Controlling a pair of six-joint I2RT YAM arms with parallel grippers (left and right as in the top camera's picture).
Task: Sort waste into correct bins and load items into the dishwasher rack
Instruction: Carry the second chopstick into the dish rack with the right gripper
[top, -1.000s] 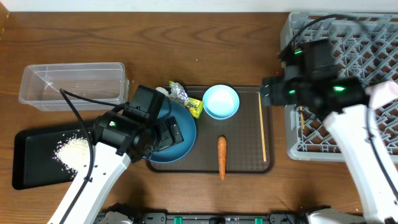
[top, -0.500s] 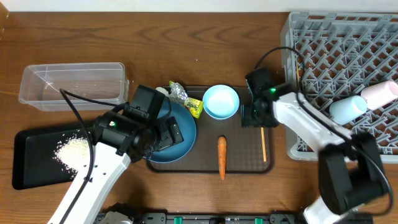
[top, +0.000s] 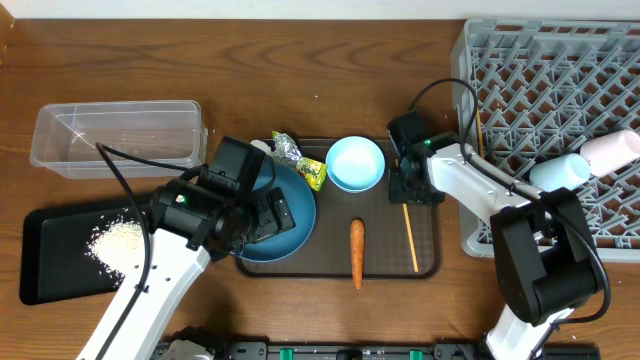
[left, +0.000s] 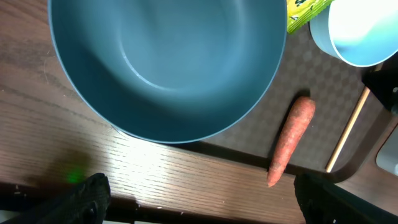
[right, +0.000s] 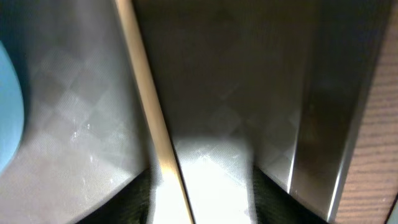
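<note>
Stock on the worktop, overhead view, 12 o'clock being the far edge.

1. Carrot (top: 356, 253): on the brown tray (top: 385, 262), near edge. Long axis 12–6, thick end at 12, tip at 6.
2. Chopstick (top: 410, 238): on the same tray, at 3 o'clock of the carrot, apart from it. Long axis close to 12–6, leaning 11–5; its far end lies under the right pincer (top: 405, 190).
3. Right pincer: low over the tray floor, fingers part-spread, one on each side of the chopstick. In the wrist view the stick lies close to one finger (right: 140, 196), with a clear gap to the other.
4. Black tray (top: 50, 260): at 9 o'clock, holding a heap of rice (top: 117, 243).
5. Dark-blue bowl (top: 300, 225): upright on the brown tray's 9 o'clock end, empty.
6. Left pincer (top: 270, 215): above that bowl, spread wide, holding nothing.
7. Light-blue bowl (top: 355, 163): upright, far side of the tray.
8. Snack packet (top: 313, 172) and foil (top: 288, 148): at 10 o'clock of that bowl.
9. Clear tub (top: 118, 135): beyond the black tray.
10. Rack (top: 560, 90): at 2 o'clock, with two cups (top: 560, 175) lying on their sides.
</note>
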